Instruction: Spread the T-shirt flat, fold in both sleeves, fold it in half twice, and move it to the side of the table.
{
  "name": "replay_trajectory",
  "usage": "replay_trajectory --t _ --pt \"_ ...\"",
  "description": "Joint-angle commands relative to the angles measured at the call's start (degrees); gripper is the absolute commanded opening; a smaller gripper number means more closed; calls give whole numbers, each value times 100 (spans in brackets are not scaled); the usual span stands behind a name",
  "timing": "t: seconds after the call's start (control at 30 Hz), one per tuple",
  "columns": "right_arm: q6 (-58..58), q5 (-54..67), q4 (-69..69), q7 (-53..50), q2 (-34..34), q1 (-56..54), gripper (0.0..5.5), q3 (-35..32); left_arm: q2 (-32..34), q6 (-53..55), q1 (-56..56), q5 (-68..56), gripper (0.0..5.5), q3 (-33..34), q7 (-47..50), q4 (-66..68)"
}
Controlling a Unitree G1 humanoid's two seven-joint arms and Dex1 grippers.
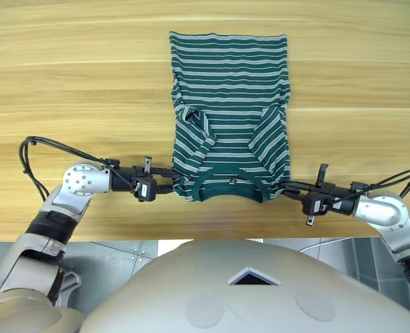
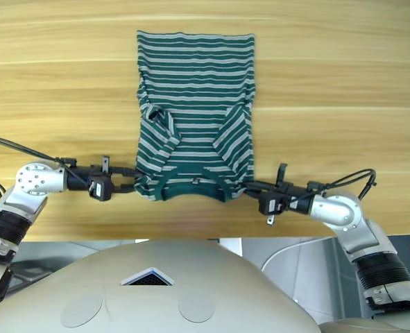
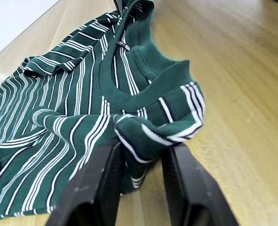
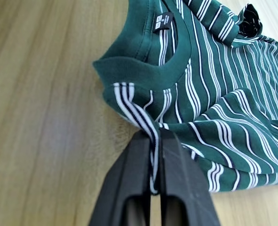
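Nearest the robot, the left claw (image 1: 173, 182) and right claw (image 1: 286, 186) each pinch a shoulder corner of the shirt (image 1: 229, 104), either side of the collar (image 1: 229, 189) — the right clamped tight on a thin fold, the left closed around a thicker bunch. Holding both corners at once looks meant for carrying the near edge over to the far hem, the first halving, since both sleeves already lie folded in across the chest. A small tag (image 4: 162, 21) sits inside the collar; its print is too small to read. Beyond, the striped body lies flat on the worktop (image 1: 87, 83), hem farthest.
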Motion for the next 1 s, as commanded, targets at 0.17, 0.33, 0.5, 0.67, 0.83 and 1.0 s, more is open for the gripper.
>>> replay_trajectory --t 0.17,0.33,0.5,0.67,0.83,1.0 --pt "54 101 -42 257 -281 226 0 -33 205 312 98 -628 143 4 -507 -522" --pt "-219 577 -356 450 -569 479 0 -211 452 466 343 -1185 143 42 -967 -941" --pt "-585 1132 -573 699 -816 875 0 -360 669 542 658 -1557 143 228 -1207 -1180" --pt "-940 1662 -799 874 -1016 1299 0 -576 1001 526 1288 -1817 143 326 -1492 -1541" --pt "-846 1575 -741 922 -883 1197 0 -553 798 669 1183 -1576 143 424 -1366 -1371" --pt "-807 1511 -716 924 -813 1133 0 -531 698 765 1157 -1273 208 509 -1162 -1301"
